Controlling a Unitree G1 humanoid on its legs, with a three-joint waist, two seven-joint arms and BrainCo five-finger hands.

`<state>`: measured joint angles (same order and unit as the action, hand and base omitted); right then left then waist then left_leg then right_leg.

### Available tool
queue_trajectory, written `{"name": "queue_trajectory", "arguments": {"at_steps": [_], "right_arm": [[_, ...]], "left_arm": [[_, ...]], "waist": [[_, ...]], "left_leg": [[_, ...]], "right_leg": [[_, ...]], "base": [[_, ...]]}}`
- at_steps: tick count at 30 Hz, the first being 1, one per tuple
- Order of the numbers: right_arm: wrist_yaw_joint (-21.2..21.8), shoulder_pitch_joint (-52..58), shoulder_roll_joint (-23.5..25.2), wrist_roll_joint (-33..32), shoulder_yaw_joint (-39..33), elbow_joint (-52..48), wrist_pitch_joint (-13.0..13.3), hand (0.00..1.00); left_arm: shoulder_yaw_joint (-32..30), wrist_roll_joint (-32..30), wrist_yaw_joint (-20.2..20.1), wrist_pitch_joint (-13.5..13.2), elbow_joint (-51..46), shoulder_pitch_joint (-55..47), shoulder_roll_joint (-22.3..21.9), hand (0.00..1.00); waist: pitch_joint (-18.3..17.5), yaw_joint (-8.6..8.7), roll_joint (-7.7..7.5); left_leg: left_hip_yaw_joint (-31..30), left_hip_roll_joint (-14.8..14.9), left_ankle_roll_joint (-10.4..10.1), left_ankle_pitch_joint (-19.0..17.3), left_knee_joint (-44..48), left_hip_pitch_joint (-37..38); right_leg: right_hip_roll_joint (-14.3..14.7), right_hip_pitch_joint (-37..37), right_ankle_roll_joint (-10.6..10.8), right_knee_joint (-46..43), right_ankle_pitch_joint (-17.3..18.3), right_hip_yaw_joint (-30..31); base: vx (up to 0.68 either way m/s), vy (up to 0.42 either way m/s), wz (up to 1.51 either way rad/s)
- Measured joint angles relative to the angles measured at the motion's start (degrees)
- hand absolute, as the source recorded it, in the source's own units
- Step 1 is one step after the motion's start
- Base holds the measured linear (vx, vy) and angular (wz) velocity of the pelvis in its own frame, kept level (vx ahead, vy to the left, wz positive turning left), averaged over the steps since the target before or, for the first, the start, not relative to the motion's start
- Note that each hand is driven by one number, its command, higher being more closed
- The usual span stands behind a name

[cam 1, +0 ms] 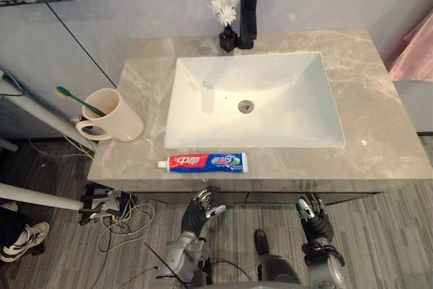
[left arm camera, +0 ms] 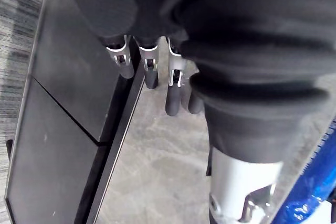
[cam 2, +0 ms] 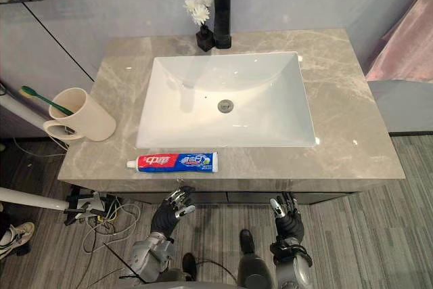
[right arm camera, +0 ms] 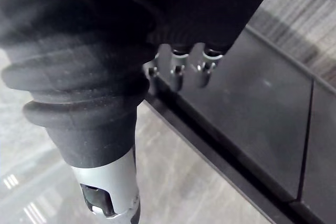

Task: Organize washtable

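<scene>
1. While both hands hang in front of and below the front edge of the washtable [cam 1: 385,120], neither holds anything. The left hand [cam 1: 203,209] has its fingers loosely apart, just below the toothpaste tube [cam 1: 206,162].
2. The right hand [cam 1: 312,216] is further right along the same edge, fingers relaxed and empty.
3. The toothpaste tube lies flat on the front strip between the sink [cam 1: 284,99] and the counter edge, cap to the left.
4. At the counter's left edge a beige cup [cam 1: 111,116] stands upright, with a green-handled toothbrush [cam 1: 78,101] sticking out of its mouth.
5. Behind the sink, a black faucet [cam 1: 252,5] and a small black vase of white flowers [cam 1: 227,35] stand side by side.
</scene>
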<state>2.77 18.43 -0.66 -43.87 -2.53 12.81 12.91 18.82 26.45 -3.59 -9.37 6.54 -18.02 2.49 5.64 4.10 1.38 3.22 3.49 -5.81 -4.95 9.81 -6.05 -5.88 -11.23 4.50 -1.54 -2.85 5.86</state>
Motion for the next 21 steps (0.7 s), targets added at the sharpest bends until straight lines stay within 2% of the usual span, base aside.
{"name": "queue_trajectory", "arguments": {"at_steps": [2, 3, 4, 5, 6, 8, 9, 10, 11, 12, 13, 14, 15, 16, 17, 18, 19, 20, 21], "right_arm": [[0.1, -1.1, -0.4, 0.0, -0.9, 0.1, 0.4, 0.00], [0.0, -1.9, 0.4, 0.0, -1.7, 0.9, 0.7, 0.00], [0.0, -1.9, 0.7, 0.0, -1.9, 1.2, 0.7, 0.00], [0.0, -1.8, 1.4, 0.0, -1.8, 1.3, 0.7, 0.00], [-0.1, -1.5, 2.9, 0.0, -1.8, 1.3, 0.7, 0.00], [-0.2, -0.8, 4.2, 0.0, -1.5, 1.4, 0.7, 0.00], [-0.3, -0.2, 4.4, 0.0, -1.1, 1.9, 0.7, 0.00], [-0.4, 0.2, 4.5, 0.0, -0.9, 2.2, 0.7, 0.00], [-0.5, 0.3, 4.5, 0.0, -0.9, 2.5, 0.7, 0.00], [-0.6, -0.1, 4.4, 0.0, 0.0, 2.4, 0.7, 0.00], [-0.5, -0.1, 4.1, 0.1, 0.9, 1.8, 0.7, 0.00], [-0.3, -0.1, 3.7, 0.5, 1.4, 1.6, 0.7, 0.00], [-0.1, -1.1, 2.6, 1.4, 1.5, 1.5, 0.7, 0.00], [-0.2, -1.6, 2.7, 1.7, 1.7, 1.6, 0.7, 0.00], [-0.2, -1.8, 2.6, 2.0, 2.3, 1.9, 0.7, 0.00], [-0.2, -2.5, 2.2, 2.7, 3.1, 2.4, 0.6, 0.00], [-0.2, -2.6, 1.8, 3.1, 3.7, 2.6, 0.5, 0.00], [-0.1, -3.9, 1.3, 3.6, 5.0, 2.6, 0.5, 0.00], [-0.2, -4.7, 0.9, 4.0, 5.5, 3.1, 0.5, 0.00]], "left_arm": [[1.0, 0.0, 0.0, 0.0, 0.0, 1.3, 0.0, 0.00], [1.3, 0.0, 0.0, -0.1, 0.0, 2.5, 0.1, 0.00], [1.3, 0.2, 0.0, -0.5, -0.1, 2.7, 0.3, 0.00], [1.3, 0.3, 0.0, -0.7, -0.1, 2.8, 0.7, 0.00], [0.9, 0.6, 0.0, -1.1, -0.1, 2.6, 1.4, 0.00], [-0.5, 0.6, 0.2, -1.1, -0.1, 2.4, 1.4, 0.00], [-1.6, 0.6, 0.4, -1.2, -0.1, 2.1, 1.3, 0.00], [-3.0, 0.2, 1.1, -1.2, -0.1, 2.0, 1.3, 0.00], [-3.7, -0.2, 1.5, -1.2, -0.1, 1.9, 1.2, 0.00], [-5.1, -0.3, 2.0, -1.2, -0.2, 1.8, 0.9, 0.00], [-6.2, -0.3, 2.7, -1.2, -0.1, 1.9, 0.8, 0.00], [-6.8, -0.3, 2.8, -1.1, -0.1, 1.8, 0.5, 0.00], [-8.0, -0.6, 2.7, -1.1, -0.3, 1.6, -1.2, 0.00], [-8.5, -0.7, 2.7, -1.1, -0.2, 1.7, -1.5, 0.00], [-8.7, -0.9, 2.8, -1.1, -0.2, 2.0, -1.5, 0.00], [-9.3, -1.2, 2.9, -1.1, -0.4, 1.6, -1.9, 0.00], [-9.8, -1.3, 3.1, -1.1, -0.4, 1.5, -2.3, 0.00], [-10.5, -1.3, 3.7, -1.1, -1.0, 1.3, -2.8, 0.00], [-10.7, -1.2, 3.8, -1.2, -1.6, 1.2, -3.2, 0.00]], "waist": [[-0.3, 0.18, 0.42], [-0.5, 0.44, -0.53], [-1.0, 0.53, -1.81], [-1.2, 0.64, -2.47], [-1.5, 1.20, -3.43], [-1.7, 1.40, -3.93], [-1.4, 1.45, -3.42], [-1.1, 1.53, -2.94], [-0.7, 1.45, -2.29], [-0.7, 0.54, -2.80], [-0.3, 0.21, -3.00], [-0.4, -0.01, -2.65], [-0.5, -0.45, -1.90], [0.1, -0.49, -2.00], [0.4, -0.61, -1.91], [0.4, -1.81, -2.70], [0.4, -2.27, -2.72], [-0.1, -3.00, -2.37], [-0.4, -3.47, -1.95]], "left_leg": [[0.4, 0.0, -0.1, -3.0, 0.4, 0.3], [2.8, -1.0, 1.6, -4.7, -0.7, 0.9], [5.3, -1.7, 1.7, -4.7, -1.1, 1.2], [6.7, -2.3, 1.8, -4.8, -1.2, 1.4], [8.9, -3.5, 2.6, -5.1, -1.4, 1.8], [12.2, -4.1, 4.1, -6.0, -1.5, 2.3], [14.2, -3.5, 5.0, -6.5, -1.3, 2.5], [15.4, -2.2, 7.0, -6.6, -0.3, 2.4], [15.8, -1.3, 7.7, -6.6, 0.3, 2.2], [17.4, 0.0, 7.8, -6.6, 1.9, 1.7], [17.6, -0.2, 7.6, -6.7, 3.1, 1.4], [17.4, 0.1, 7.3, -6.3, 2.0, 1.6], [18.0, 1.2, 7.4, -5.5, -0.4, 2.4], [18.0, 1.2, 7.4, -5.2, -0.6, 2.8], [17.2, 1.0, 7.4, -5.2, -0.3, 3.8], [16.8, 0.6, 7.3, -5.1, 0.0, 4.7], [16.6, 0.6, 7.2, -5.1, 0.0, 4.7], [15.6, 0.4, 6.7, -4.7, -0.5, 3.6], [14.8, 0.6, 6.3, -3.7, -0.9, 2.5]], "right_leg": [[0.0, -0.1, 1.1, 0.0, -0.7, 0.7], [-1.0, -0.3, 2.0, 0.0, -1.2, 2.0], [-1.9, -0.8, 2.4, 0.0, -1.4, 3.4], [-2.5, -1.2, 2.6, 0.0, -1.6, 4.2], [-3.3, -1.9, 2.9, -0.4, -1.9, 6.0], [-3.3, -2.7, 2.5, -0.7, -2.2, 8.3], [-3.2, -3.1, 0.0, -1.0, -1.0, 6.2], [-2.8, -3.3, -2.3, -3.2, -0.9, 1.4], [-2.4, -3.5, -2.6, -5.9, -1.2, -0.9], [-2.0, -5.0, -1.7, -12.3, 0.7, -6.5], [-2.4, -6.9, -0.9, -15.2, -0.7, -9.0], [-1.9, -6.8, 0.1, -14.2, -1.7, -9.1], [-0.8, -5.3, 1.4, -12.9, -1.0, -9.4], [-0.9, -5.5, 0.0, -17.4, 2.3, -9.7], [-1.3, -4.4, -1.5, -24.9, 7.9, -11.3], [-1.6, -1.8, -1.1, -23.7, 9.3, -12.9], [-1.6, -0.8, -1.1, -21.8, 9.3, -13.6], [-1.2, 1.9, -1.1, -15.3, 9.3, -14.4], [-0.8, 3.6, -0.5, -9.4, 7.4, -15.1]], "base": [[-0.14, 0.225, -0.23], [-0.17, 0.284, -0.37], [-0.14, 0.243, -0.44], [-0.11, 0.163, -0.63], [-0.15, 0.190, -0.80], [-0.12, 0.157, -0.84], [-0.03, 0.101, -0.75], [0.00, 0.083, -0.66], [0.08, 0.036, -0.56], [0.09, 0.036, -0.50], [0.08, 0.027, -0.45], [0.07, -0.019, -0.28], [0.06, -0.051, -0.07], [0.09, -0.093, 0.16], [0.08, -0.073, 0.20], [0.08, -0.089, 0.13], [0.02, -0.072, 0.10], [0.00, -0.074, 0.25], [0.00, -0.061, 0.40]]}}
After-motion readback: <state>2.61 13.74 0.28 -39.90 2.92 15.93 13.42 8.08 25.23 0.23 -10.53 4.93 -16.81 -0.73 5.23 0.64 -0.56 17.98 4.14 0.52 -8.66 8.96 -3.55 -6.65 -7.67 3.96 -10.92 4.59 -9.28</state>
